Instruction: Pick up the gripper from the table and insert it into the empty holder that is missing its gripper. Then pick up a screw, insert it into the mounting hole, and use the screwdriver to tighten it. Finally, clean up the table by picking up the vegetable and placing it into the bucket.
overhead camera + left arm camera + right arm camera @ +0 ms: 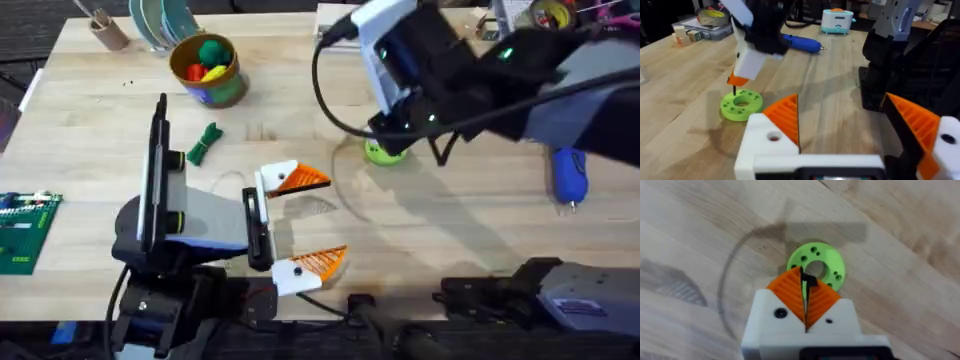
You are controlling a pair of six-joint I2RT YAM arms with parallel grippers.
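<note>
Screw (808, 282) is pinched between my right end effector's (805, 287) orange pads, directly over the green disc (816, 268) mid-tabletop. My left end effector (290, 222) stands apart, holding nothing. Screwdriver (567, 175) lies far right; vegetable (204, 142) near the bucket (208, 68).

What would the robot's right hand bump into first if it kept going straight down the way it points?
Most likely the round bright-green plastic disc with holes; the right hand, pinching a thin black screw, points right at it.
</note>
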